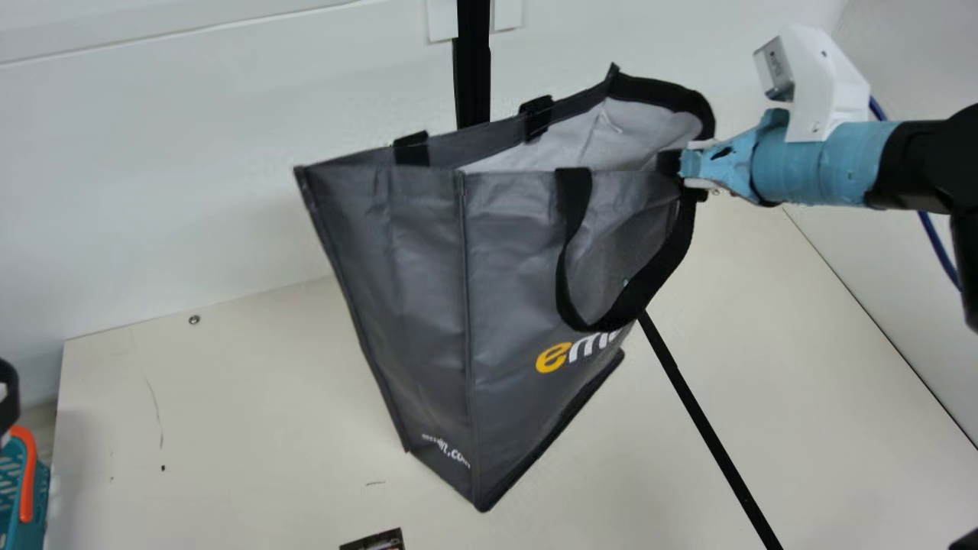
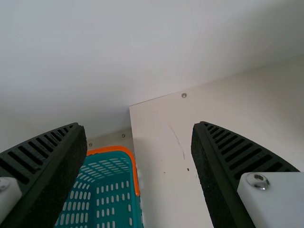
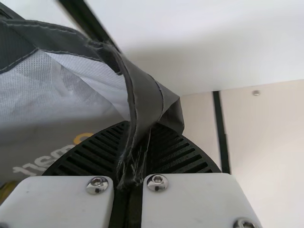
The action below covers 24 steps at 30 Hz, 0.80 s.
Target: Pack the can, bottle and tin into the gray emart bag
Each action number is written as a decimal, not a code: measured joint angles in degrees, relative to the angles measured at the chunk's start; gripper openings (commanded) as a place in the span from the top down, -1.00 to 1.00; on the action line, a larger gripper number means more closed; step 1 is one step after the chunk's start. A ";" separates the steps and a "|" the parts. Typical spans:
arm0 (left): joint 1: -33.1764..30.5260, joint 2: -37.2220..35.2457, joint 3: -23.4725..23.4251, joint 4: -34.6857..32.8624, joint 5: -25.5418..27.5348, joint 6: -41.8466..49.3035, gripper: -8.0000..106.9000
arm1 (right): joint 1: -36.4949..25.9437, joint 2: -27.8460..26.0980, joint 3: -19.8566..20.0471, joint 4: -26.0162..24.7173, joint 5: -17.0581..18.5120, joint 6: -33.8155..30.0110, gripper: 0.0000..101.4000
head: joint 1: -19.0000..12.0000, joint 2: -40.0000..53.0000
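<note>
In the main view, the gray emart bag (image 1: 428, 305) stands mid-table, its mouth gaping and showing a pale lining. My right gripper (image 1: 669, 163) is shut on the bag's right rim, beside the black handle. The right wrist view has the right gripper (image 3: 130, 156) with folded gray bag edge (image 3: 142, 99) pinched between its ribbed fingers. Part of my left gripper (image 1: 8, 397) shows at the main view's left edge, away from the bag; in its wrist view the left gripper (image 2: 137, 142) is open and empty. The bag's floor is hidden; I cannot identify a can, bottle or tin.
A teal basket with an orange rim (image 2: 111, 149) sits by the table's left edge, near my left gripper. A dark flat-looking item (image 1: 374, 541) is cut off at the main view's bottom. Behind the bag rises a white wall (image 1: 191, 153).
</note>
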 measured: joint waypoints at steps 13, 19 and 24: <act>0.00 0.00 0.00 0.00 0.00 0.00 -0.71 | -8.67 1.65 -4.83 -1.68 1.68 0.10 1.00 | 0.00 0.09; 0.00 0.00 0.00 0.00 0.00 0.00 -0.71 | -13.13 3.14 -7.31 -0.82 2.87 -1.02 1.00 | 0.00 0.00; 0.00 0.00 0.00 0.00 0.00 0.00 -0.71 | -17.05 4.58 -9.76 0.14 4.50 -2.27 1.00 | 0.00 0.00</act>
